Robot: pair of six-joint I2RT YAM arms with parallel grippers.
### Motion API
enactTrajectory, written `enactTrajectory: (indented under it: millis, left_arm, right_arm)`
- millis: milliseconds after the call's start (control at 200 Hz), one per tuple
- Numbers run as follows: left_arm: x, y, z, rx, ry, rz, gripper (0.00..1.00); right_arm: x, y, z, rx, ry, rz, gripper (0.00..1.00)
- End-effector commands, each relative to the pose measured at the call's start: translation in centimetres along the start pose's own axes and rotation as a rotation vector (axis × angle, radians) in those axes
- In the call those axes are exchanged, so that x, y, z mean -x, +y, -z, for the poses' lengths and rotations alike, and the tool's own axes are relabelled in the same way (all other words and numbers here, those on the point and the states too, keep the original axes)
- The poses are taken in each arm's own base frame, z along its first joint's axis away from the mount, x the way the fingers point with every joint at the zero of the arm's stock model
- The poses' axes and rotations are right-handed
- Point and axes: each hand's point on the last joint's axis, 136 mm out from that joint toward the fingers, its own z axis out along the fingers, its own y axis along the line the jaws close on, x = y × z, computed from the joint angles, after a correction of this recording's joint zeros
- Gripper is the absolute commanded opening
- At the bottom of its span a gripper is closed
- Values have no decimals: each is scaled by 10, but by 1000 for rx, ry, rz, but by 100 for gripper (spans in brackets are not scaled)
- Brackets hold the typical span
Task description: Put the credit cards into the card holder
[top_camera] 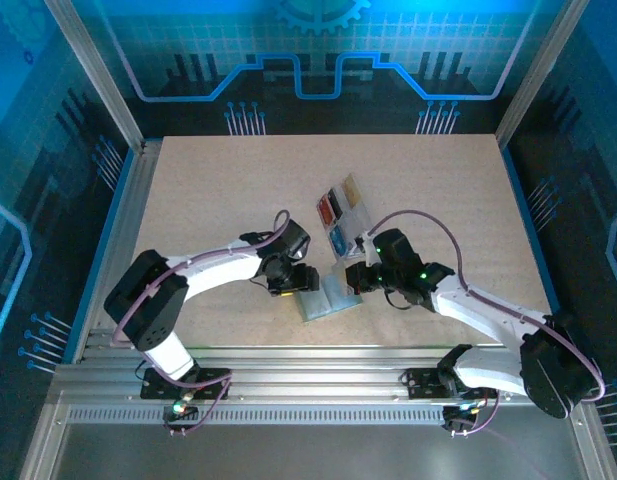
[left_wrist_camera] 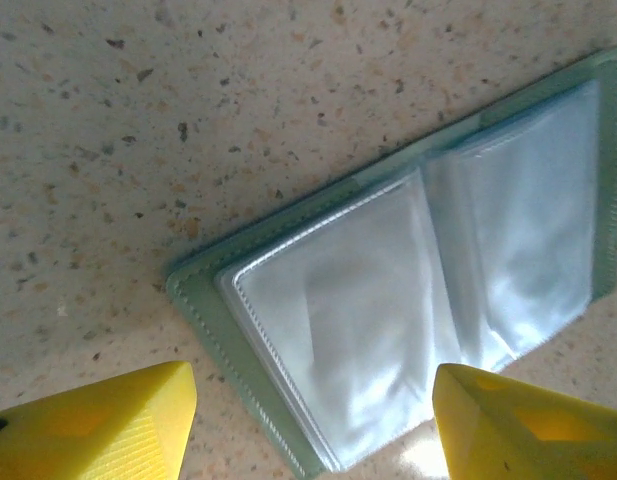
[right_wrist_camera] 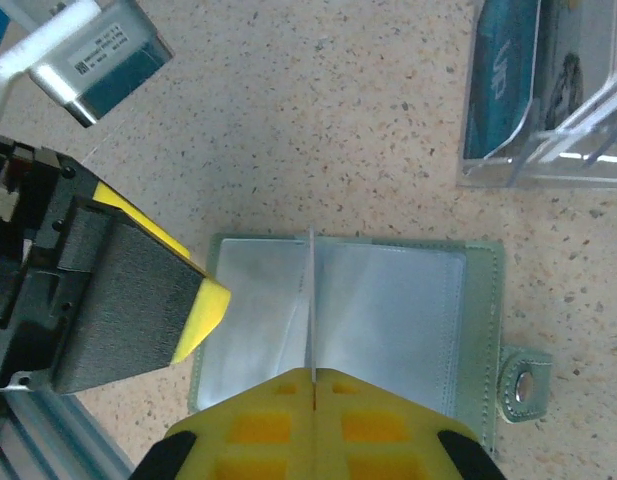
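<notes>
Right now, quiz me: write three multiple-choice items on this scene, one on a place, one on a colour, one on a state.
1. Where is the clear tray relative to the card holder?
A. on top of it
B. beyond it, farther from the arm bases
C. between the arm bases

2. The card holder's cover is:
A. red
B. black
C. sage green

3. The card holder is:
A. lying open
B. snapped shut
C. standing in the tray

Answers:
1 B, the top view shows the tray past the holder.
2 C, the border around its clear sleeves is green.
3 A, the sleeves show and the snap tab hangs unfastened.
</notes>
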Motion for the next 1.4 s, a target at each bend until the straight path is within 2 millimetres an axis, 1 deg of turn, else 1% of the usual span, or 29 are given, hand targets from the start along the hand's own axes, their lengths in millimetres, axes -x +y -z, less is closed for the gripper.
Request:
enactTrajectory:
  millis: [0,75,200,445,510,530,585,860,1136,1391]
  left_arm:
    - [4,4,-12,38,-11,18,63]
    - [3,7,-19,56,0,27,60]
    - [0,15,-28,84,11,39,58]
    - [-7,25,-32,101,21,51,52]
    - [-9,27,-33,101,25,53,51]
    - [-10,28,-34,101,28,54,50]
    - [-11,28,-34,99,28,55,49]
    - [-15,31,-36,97,37,59,46]
    - [-17,29,-38,93,41,60,44]
    - [-17,29,-39,96,42,59,44]
  right_arm:
    - [23,18,-6,89,-112,-3,0]
    - [20,19,-13,99,-99,-5,0]
    - [16,18,-23,98,-88,-11,0]
    - [12,13,-43,103,-79,-41,0]
    - [7,10,-49,96,-59,-55,0]
    - [11,12,-49,104,-75,-54,0]
    - [10,11,-52,102,-75,-63,0]
    - [3,5,-61,85,-55,-81,0]
    - [-5,-1,-68,63,-37,-93,0]
    - [-9,4,-71,94,-13,-124,0]
